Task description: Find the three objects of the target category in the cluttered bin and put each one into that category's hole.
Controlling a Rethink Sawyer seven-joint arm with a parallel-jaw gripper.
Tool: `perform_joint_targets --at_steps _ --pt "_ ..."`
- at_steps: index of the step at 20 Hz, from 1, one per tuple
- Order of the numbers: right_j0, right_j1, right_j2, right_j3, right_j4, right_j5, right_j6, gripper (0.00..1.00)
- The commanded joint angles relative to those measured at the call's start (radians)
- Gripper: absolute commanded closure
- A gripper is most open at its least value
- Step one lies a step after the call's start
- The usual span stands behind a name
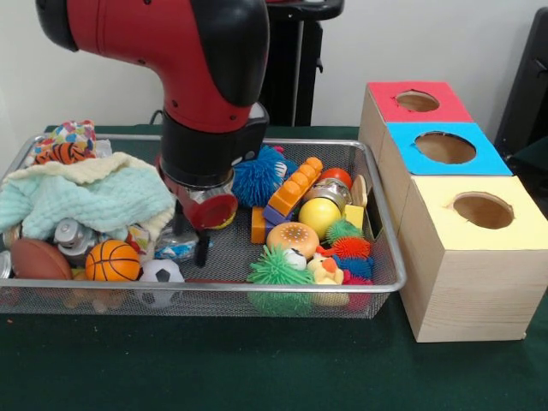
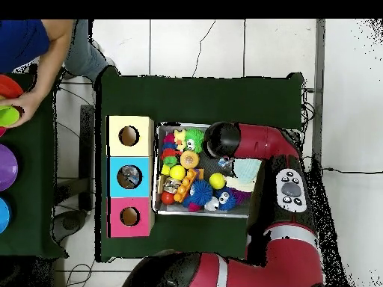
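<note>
The wire-mesh bin (image 1: 257, 141) is full of toys; it also shows in the overhead view (image 2: 202, 214). My gripper (image 1: 192, 240) is low in the bin's left-middle, its dark fingers (image 1: 203, 250) apart. A clear wrinkly plastic item (image 1: 173, 247) lies on the mesh at the fingers, beside the small soccer ball (image 1: 160, 272). Another clear glossy piece (image 1: 208, 190) shows just under the wrist. In the overhead view the arm (image 2: 223, 140) hides the gripper. Something pale lies inside the blue box's hole (image 2: 129, 176).
Three wooden boxes with holes stand beside the bin: red (image 1: 417, 101), blue (image 1: 445, 147), yellow (image 1: 484, 210). A mint cloth (image 1: 86, 197), a basketball (image 1: 113, 260), spiky balls (image 1: 276, 267) and blocks (image 1: 291, 193) crowd the bin. A person's hand (image 2: 26, 105) is at another table.
</note>
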Motion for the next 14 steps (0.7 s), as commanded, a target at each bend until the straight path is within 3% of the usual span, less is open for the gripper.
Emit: perform_joint_targets --at_steps 1,14 --pt "0.01 0.039 0.052 0.019 0.059 0.026 0.059 0.0" --pt "0.009 0.081 0.023 0.043 0.051 -0.037 0.057 0.0"
